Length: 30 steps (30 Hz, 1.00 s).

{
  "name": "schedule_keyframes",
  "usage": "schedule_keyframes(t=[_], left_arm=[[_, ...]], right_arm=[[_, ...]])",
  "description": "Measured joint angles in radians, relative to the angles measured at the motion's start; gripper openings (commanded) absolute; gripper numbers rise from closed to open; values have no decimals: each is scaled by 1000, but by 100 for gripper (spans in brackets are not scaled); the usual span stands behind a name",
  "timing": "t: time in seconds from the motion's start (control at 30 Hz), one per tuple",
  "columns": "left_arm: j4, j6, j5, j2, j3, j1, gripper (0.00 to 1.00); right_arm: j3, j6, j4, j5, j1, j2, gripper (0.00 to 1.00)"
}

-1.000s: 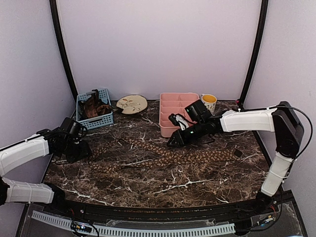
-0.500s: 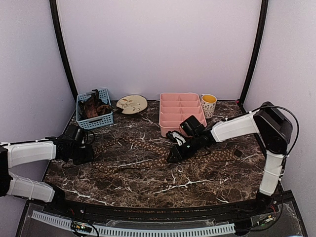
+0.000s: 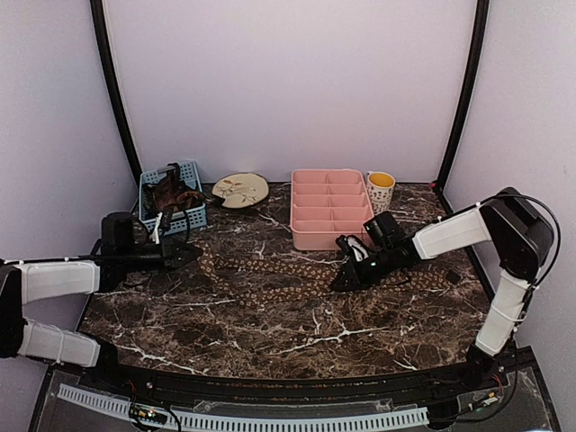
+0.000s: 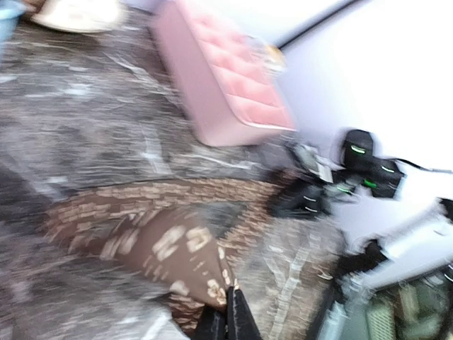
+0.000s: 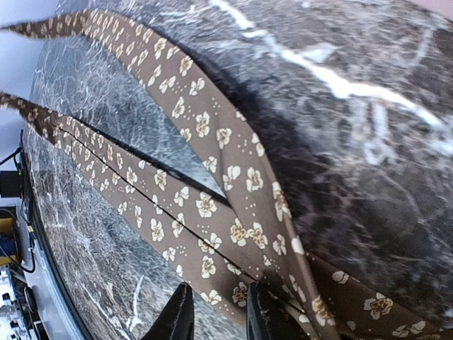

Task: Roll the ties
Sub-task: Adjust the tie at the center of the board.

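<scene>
Two dark brown ties (image 3: 288, 279) with a tan flower pattern lie crossed along the marble table (image 3: 270, 333). My left gripper (image 3: 186, 255) is at their left end, shut on the pointed tip of a tie (image 4: 170, 241), which hangs raised in front of its fingertips (image 4: 228, 320); that view is blurred. My right gripper (image 3: 345, 279) is low over the ties near the middle right. Its fingers (image 5: 180, 315) stand a little apart, and flat tie fabric (image 5: 205, 205) runs between and under them without being pinched.
A pink divided tray (image 3: 328, 209) stands at the back centre, with a yellow-filled cup (image 3: 381, 189) to its right. A round plate (image 3: 240, 189) and a blue basket (image 3: 171, 200) holding dark items stand at the back left. Black uprights frame the walls.
The left gripper has shut on the tie's left tip and carried it right and up, shortening the spread. The right gripper has slid right along the ties and narrowed slightly.
</scene>
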<state>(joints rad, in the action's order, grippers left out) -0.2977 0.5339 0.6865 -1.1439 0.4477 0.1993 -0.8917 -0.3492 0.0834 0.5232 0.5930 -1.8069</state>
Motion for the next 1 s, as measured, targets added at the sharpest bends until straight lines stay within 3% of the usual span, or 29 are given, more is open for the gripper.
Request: schedule_keyframes(t=[0.1, 0.23, 0.33, 0.63, 0.7, 0.8, 1.0], left_arm=[[-211, 84, 220, -84, -30, -3, 0], [-489, 254, 397, -136, -84, -5, 0], [-502, 261, 456, -129, -71, 2, 1], [208, -133, 385, -98, 175, 48, 5], [325, -187, 344, -85, 187, 50, 19], [479, -239, 255, -87, 223, 56, 50], [665, -268, 21, -35, 286, 58, 67]], right_arm=[[19, 0, 5, -1, -27, 14, 26], [50, 3, 11, -3, -73, 43, 30], [59, 13, 27, -7, -90, 69, 36], [-63, 26, 149, -21, 48, 101, 38], [-126, 26, 160, -20, 80, 100, 38], [-201, 26, 156, -11, 108, 100, 38], [-224, 16, 156, 1, 112, 76, 37]])
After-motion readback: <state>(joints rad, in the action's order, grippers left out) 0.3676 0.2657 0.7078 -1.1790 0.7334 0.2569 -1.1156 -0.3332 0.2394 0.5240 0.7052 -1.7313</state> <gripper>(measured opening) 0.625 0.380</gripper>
